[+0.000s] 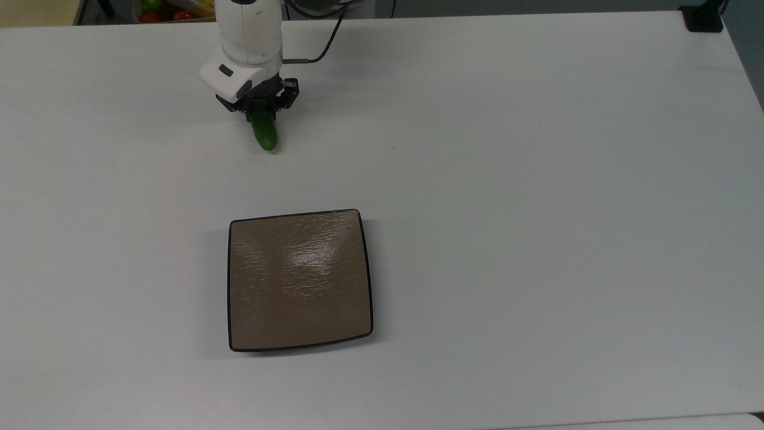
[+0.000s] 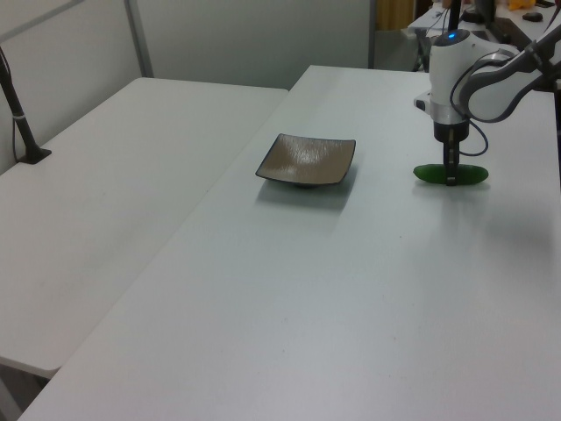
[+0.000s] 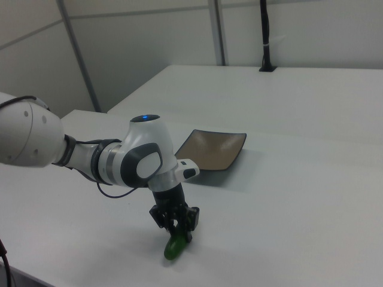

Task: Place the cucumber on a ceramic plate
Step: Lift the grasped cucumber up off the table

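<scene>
The dark green cucumber [image 1: 264, 135] lies flat on the white table near its far edge in the top view. My gripper [image 1: 261, 111] stands straight down over the cucumber's far half, fingers drawn in against its sides, shut on it. In the left view the cucumber [image 2: 470, 175] rests on the table with the gripper [image 2: 450, 178] at its middle. The right view has the gripper [image 3: 178, 234] clamped on the cucumber [image 3: 173, 250]. The square tan-brown plate [image 1: 298, 280] sits bare well toward the top view's bottom; it is the plate [image 2: 307, 160] at the left view's centre and the plate [image 3: 209, 149] beyond the arm.
A black cable [image 1: 325, 45] runs from the wrist off the table's far edge. A bin of coloured items [image 1: 170, 9] stands past that edge. A black post base [image 1: 703, 18] occupies the top view's top right corner. A second white table [image 2: 105, 184] adjoins in the left view.
</scene>
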You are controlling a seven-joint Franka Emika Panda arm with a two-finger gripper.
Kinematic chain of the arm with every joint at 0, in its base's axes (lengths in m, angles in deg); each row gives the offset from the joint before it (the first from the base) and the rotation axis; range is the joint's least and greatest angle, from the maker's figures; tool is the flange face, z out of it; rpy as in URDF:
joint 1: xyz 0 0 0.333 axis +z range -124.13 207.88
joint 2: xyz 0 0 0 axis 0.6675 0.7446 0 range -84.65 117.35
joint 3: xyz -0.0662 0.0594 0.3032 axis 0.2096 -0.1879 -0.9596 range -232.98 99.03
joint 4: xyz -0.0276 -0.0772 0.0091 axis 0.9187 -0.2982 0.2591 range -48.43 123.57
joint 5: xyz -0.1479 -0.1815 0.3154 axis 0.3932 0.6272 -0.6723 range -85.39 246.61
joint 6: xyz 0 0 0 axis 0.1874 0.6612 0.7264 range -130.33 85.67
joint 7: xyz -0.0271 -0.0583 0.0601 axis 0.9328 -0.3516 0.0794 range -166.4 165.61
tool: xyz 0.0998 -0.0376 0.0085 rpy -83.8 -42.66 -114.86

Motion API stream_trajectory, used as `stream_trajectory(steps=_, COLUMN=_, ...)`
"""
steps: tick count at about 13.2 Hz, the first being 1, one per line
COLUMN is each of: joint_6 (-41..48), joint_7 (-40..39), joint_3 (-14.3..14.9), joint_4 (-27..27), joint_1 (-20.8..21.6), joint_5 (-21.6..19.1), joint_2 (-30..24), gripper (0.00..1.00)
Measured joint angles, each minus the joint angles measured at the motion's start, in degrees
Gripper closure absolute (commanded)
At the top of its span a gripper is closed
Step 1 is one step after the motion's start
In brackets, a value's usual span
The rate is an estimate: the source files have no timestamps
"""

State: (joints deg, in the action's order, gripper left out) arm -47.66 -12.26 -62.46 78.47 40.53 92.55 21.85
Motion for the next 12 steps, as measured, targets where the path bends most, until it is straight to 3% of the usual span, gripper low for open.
stream_trajectory(steps=6, joint_6=5.39, joint_7=0.05, joint_3=0.01, joint_4=-2.22, joint_1=-0.04, joint_5=-0.01, joint_2=-0.49, gripper=0.95)
stream_trajectory(steps=9, joint_6=13.92, joint_7=0.12, joint_3=-0.19, joint_4=-7.82, joint_1=0.12, joint_5=-1.68, joint_2=-1.24, gripper=0.95)
stream_trajectory(steps=12, joint_6=23.64, joint_7=0.09, joint_3=-0.56, joint_4=-16.19, joint_1=0.24, joint_5=-6.12, joint_2=-2.42, gripper=0.95)
